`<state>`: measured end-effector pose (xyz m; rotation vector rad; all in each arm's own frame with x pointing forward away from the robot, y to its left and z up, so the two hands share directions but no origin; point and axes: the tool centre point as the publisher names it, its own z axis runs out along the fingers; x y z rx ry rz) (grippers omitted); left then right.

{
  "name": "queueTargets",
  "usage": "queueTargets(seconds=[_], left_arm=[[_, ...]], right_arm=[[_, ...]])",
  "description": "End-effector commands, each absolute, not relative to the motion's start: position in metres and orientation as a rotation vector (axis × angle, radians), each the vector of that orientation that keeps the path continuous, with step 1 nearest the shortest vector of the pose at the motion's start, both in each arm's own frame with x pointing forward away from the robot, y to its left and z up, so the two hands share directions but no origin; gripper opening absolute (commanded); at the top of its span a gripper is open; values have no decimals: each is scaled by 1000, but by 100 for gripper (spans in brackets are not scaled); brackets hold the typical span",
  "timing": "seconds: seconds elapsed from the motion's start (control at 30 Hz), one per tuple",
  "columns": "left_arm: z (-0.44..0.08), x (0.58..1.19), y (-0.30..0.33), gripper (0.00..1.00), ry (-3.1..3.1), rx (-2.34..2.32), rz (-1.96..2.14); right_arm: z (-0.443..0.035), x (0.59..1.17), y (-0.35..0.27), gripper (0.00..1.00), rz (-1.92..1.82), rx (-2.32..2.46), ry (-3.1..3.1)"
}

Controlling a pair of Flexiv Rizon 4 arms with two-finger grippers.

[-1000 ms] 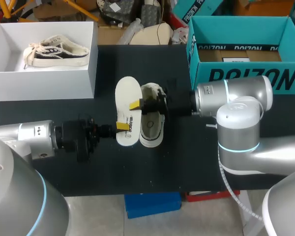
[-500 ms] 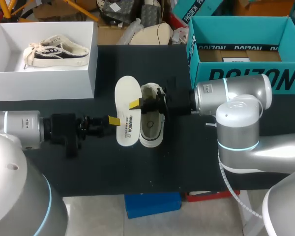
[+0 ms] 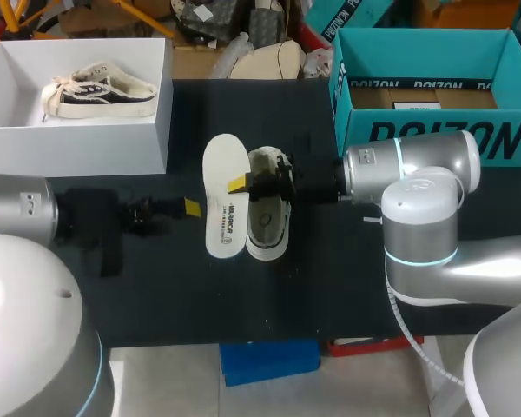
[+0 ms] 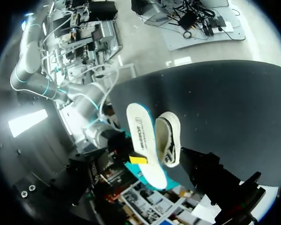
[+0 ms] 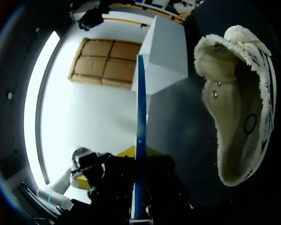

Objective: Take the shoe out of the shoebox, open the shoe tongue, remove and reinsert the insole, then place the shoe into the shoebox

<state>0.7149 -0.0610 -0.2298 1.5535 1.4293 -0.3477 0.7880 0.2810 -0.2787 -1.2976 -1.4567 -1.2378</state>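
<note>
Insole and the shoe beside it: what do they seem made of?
Insole: looks like foam with a smooth white cloth top; the right wrist view shows its thin blue edge. Shoe: seems matte cream canvas, from its fuzzy, frayed collar and metal eyelets; the sole is probably rubber.

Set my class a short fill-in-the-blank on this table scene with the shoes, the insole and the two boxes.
1. The right gripper is shut on the ___.
2. The white shoebox holds a second ___.
3. The teal shoebox stands at the robot's ___ side of the table.

Missing words: insole; shoe; right.
</note>
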Motion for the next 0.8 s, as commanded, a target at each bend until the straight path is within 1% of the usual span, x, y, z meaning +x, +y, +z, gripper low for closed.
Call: queueTargets(seconds=[0.03, 0.4, 0.6, 0.8], left_arm=[[-226, 707, -65, 100, 1775, 1706, 196], [-226, 707, -65, 100, 1775, 1706, 196], [-224, 711, -78, 100, 1915, 1725, 110], [-210, 714, -91, 100, 1998, 1772, 204]], right_arm=[[-279, 788, 282, 0, -1238, -1300, -1457], [-279, 788, 282, 0, -1238, -1300, -1457], [-279, 788, 282, 0, -1238, -1300, -1457], [-279, 788, 282, 0, -1238, -1300, -1457]])
